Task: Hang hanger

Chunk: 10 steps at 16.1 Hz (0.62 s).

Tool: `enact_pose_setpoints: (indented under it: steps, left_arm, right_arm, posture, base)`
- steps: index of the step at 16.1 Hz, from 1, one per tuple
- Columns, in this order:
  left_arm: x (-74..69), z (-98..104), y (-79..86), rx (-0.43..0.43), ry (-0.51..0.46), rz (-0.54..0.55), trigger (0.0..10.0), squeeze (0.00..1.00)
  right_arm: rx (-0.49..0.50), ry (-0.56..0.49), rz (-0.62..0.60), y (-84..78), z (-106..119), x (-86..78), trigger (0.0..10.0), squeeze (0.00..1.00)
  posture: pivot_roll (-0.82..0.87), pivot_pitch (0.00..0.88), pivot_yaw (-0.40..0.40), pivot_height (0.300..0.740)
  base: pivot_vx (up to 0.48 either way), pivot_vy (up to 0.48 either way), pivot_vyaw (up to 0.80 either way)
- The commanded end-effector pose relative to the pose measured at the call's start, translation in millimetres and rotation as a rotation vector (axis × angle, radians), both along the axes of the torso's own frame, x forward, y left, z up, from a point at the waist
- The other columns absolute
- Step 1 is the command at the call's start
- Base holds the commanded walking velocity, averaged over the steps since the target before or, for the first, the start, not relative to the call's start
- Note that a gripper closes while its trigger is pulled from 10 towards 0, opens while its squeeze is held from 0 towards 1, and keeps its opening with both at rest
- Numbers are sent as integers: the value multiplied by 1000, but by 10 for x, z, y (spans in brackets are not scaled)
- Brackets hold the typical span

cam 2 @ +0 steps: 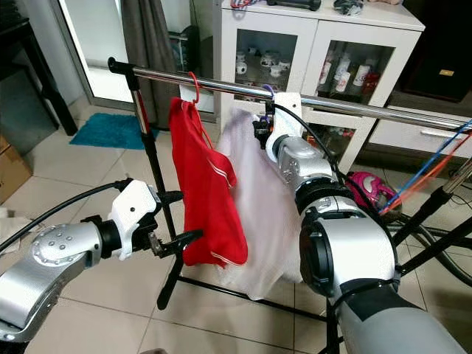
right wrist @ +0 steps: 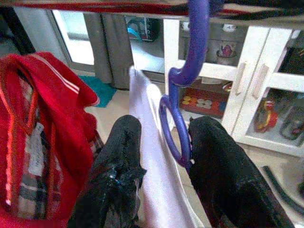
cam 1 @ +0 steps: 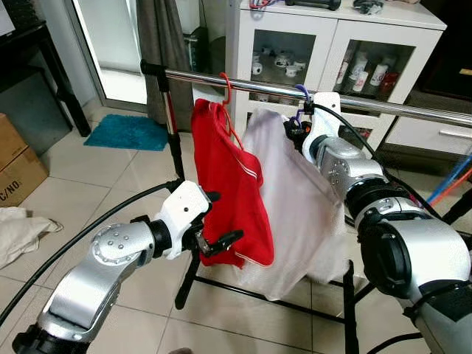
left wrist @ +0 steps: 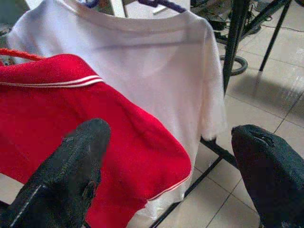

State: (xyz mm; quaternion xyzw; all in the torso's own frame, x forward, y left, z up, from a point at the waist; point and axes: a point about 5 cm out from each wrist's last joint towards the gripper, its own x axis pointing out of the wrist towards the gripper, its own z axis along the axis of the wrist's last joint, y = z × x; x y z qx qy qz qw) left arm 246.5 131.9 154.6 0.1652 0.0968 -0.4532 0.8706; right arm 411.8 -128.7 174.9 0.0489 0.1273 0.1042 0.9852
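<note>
My left gripper (cam 1: 219, 221): fingers spread wide, holding nothing, just beside the lower hem of the red shirt (cam 1: 232, 184).
Red shirt: hangs from a red hanger (cam 1: 226, 87) near the rail's left end.
White shirt (cam 1: 295, 199): next along the rail, touching the red one.
My right gripper (right wrist: 164, 156): raised to the rail, fingers set either side of the purple hanger (right wrist: 183, 85), slightly apart.
Purple hanger: hook over the clothes rail (cam 1: 398, 108), carrying the white shirt.
White cabinet (cam 1: 328, 44): behind the rail.
</note>
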Motion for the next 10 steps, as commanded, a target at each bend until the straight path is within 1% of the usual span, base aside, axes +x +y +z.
enact_pose_setpoints:
  steps: [1, 2, 3, 4, 5, 6, 7, 8, 9, 10]
  left_arm:
    - [-49, -1, 4, 11, 15, -15, 10000, 0]
    - [-59, -1, 9, 12, 16, -15, 10000, 0]
    - [-78, 2, 22, 15, 19, -13, 10000, 0]
    - [-98, 6, 44, 20, 23, -9, 10000, 0]
    - [-115, 11, 62, 24, 26, -7, 10000, 0]
    - [-141, 16, 75, 28, 28, -7, 10000, 0]
    - [-154, 17, 84, 31, 30, -7, 10000, 0]
    - [-172, 17, 98, 35, 33, -8, 10000, 0]
    - [-177, 11, 108, 38, 38, -10, 10000, 0]
    - [-175, 5, 105, 41, 40, -14, 10000, 0]
  right_arm:
    - [30, -21, 13, 35, 97, 28, 10000, 0]
    - [29, -22, 19, 36, 96, 27, 10000, 0]
    - [24, -22, 35, 38, 91, 23, 7490, 0]
    - [14, -23, 66, 29, 86, 18, 3804, 0]
    - [4, -22, 103, 12, 85, 12, 2980, 0]
    - [-17, -19, 146, -15, 80, 3, 2431, 0]
    - [-32, -17, 170, -37, 80, -1, 2706, 0]
    - [-47, -14, 186, -62, 85, -3, 3765, 0]
    - [-53, -15, 192, -96, 114, 3, 9608, 0]
    - [-40, -20, 180, -118, 144, 12, 10000, 0]
  posture:
    - [172, 24, -27, 740]
    - [173, 27, -28, 740]
    - [176, 37, -31, 740]
    - [179, 48, -36, 740]
    - [180, 53, -39, 740]
    - [180, 57, -43, 740]
    - [179, 61, -44, 740]
    - [171, 62, -43, 740]
    - [165, 62, -41, 740]
    - [163, 63, -40, 740]
  base:
    - [0, 0, 0]
    - [0, 0, 0]
    - [0, 0, 0]
    - [0, 0, 0]
    - [0, 0, 0]
    - [0, 0, 0]
    - [0, 0, 0]
    - [0, 0, 0]
    - [0, 0, 0]
    - [0, 0, 0]
